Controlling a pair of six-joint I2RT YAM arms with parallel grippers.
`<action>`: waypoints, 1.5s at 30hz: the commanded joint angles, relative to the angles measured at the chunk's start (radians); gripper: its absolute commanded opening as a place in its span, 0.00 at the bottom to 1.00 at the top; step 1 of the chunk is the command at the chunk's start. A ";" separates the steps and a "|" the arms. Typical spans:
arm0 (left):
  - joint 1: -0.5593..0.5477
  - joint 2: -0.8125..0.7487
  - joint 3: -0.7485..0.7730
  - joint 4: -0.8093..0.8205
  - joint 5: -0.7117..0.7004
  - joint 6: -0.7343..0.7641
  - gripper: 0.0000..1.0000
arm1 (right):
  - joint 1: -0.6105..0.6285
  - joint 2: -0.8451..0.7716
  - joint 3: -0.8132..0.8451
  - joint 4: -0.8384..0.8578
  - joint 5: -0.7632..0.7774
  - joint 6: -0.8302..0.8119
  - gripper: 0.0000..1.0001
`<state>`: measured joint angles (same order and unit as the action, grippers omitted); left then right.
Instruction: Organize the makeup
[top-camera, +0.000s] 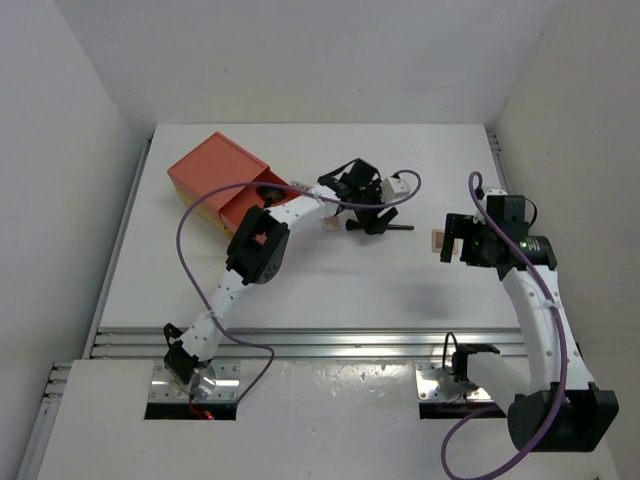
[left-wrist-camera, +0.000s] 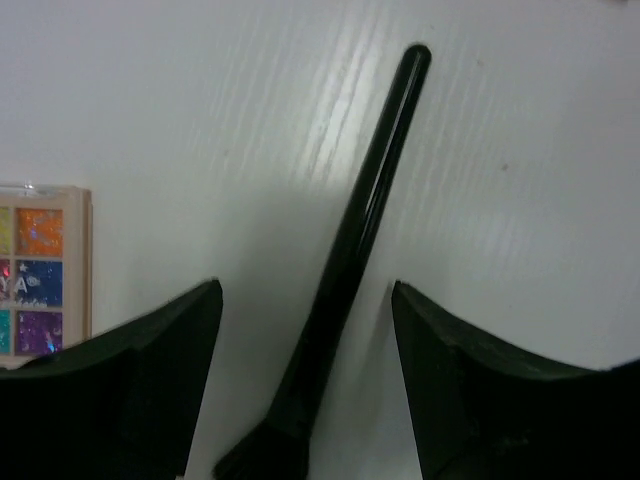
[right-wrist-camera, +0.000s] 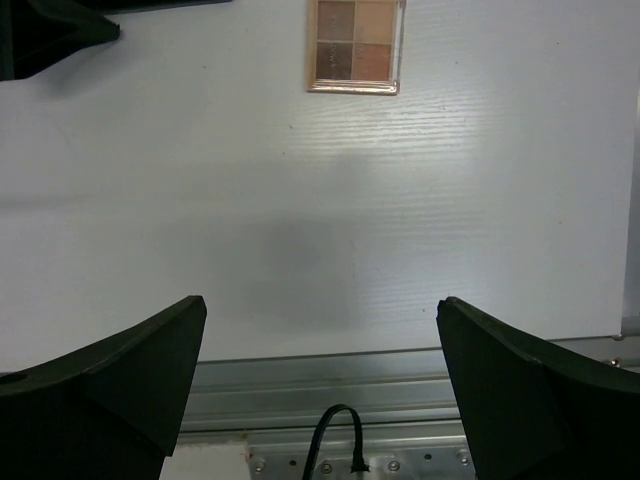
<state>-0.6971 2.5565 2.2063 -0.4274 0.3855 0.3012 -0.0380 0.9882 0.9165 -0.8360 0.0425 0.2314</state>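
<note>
A thin black brush (left-wrist-camera: 360, 250) lies on the white table, bristles toward the camera. My left gripper (left-wrist-camera: 305, 300) stands open astride it, with a gap on either side of the handle. In the top view the left gripper (top-camera: 365, 207) is at mid-table and the brush's handle end (top-camera: 403, 227) sticks out to its right. A multicoloured palette (left-wrist-camera: 40, 290) lies just left of the left finger. A pinkish-brown palette (right-wrist-camera: 356, 45) lies flat ahead of my right gripper (right-wrist-camera: 322, 310), which is open, holds nothing and is well above the table. The same palette (top-camera: 437, 240) shows beside the right gripper (top-camera: 452, 242).
An orange-and-yellow box (top-camera: 225, 180) sits at the back left, behind the left arm. A metal rail (right-wrist-camera: 400, 400) runs along the table's near edge. Another small palette (top-camera: 328, 226) lies by the left forearm.
</note>
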 joint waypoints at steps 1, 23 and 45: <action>0.001 -0.004 -0.048 -0.120 0.099 0.015 0.74 | -0.005 0.007 0.013 0.009 0.028 -0.027 0.99; 0.001 -0.134 0.050 0.019 0.079 -0.135 0.00 | -0.007 -0.013 0.007 0.057 0.013 -0.014 0.99; 0.384 -1.059 -0.727 0.147 -0.079 -0.278 0.00 | 0.305 0.395 0.139 0.388 -0.036 0.072 0.92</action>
<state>-0.3332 1.5295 1.6276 -0.2913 0.3229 0.0483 0.2180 1.3277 0.9779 -0.5255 0.0154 0.2722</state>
